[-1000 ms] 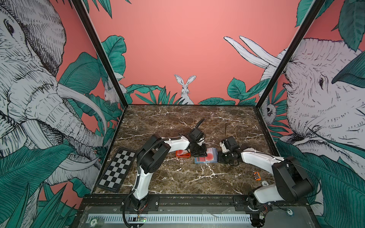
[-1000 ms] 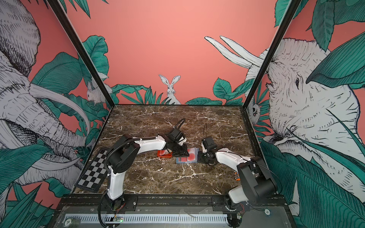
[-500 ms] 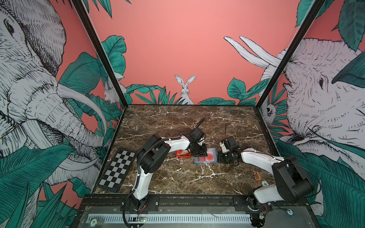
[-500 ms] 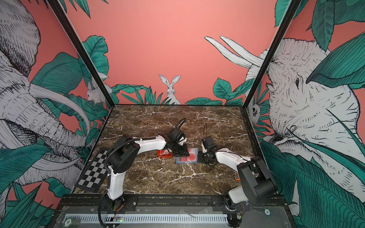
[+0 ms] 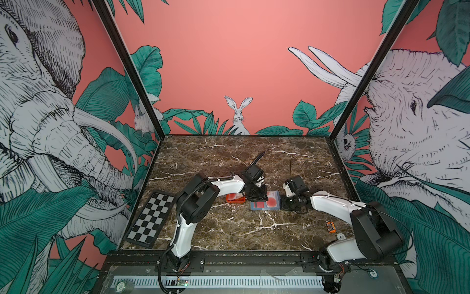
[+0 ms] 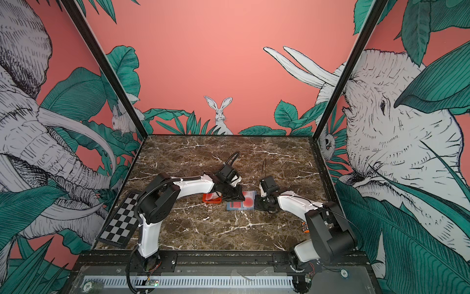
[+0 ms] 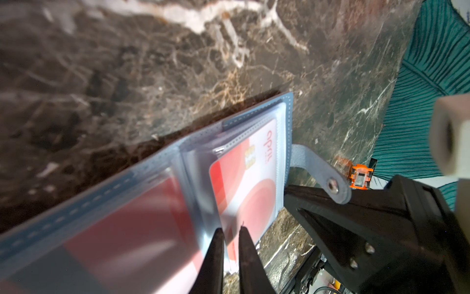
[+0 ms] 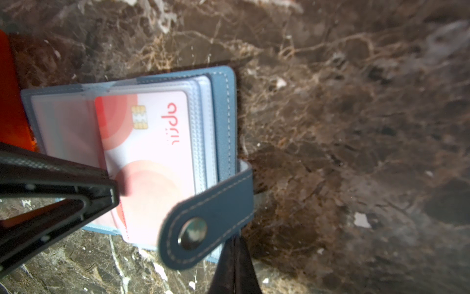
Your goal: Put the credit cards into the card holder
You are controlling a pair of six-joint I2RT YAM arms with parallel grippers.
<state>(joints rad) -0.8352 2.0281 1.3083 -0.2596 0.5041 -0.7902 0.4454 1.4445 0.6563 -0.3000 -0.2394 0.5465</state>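
On the bench, card holder lay open; my left hand gripped a credit card partly slid into its sleeve; right hand sat clenched by the snap tab.

The slate-blue card holder lies open and flat near the table's middle, its snap tab toward 3 o'clock. A white credit card with red circles and a chip rests on its 3 o'clock page, one end overhanging. A red-and-grey second card fills the 9 o'clock sleeve.
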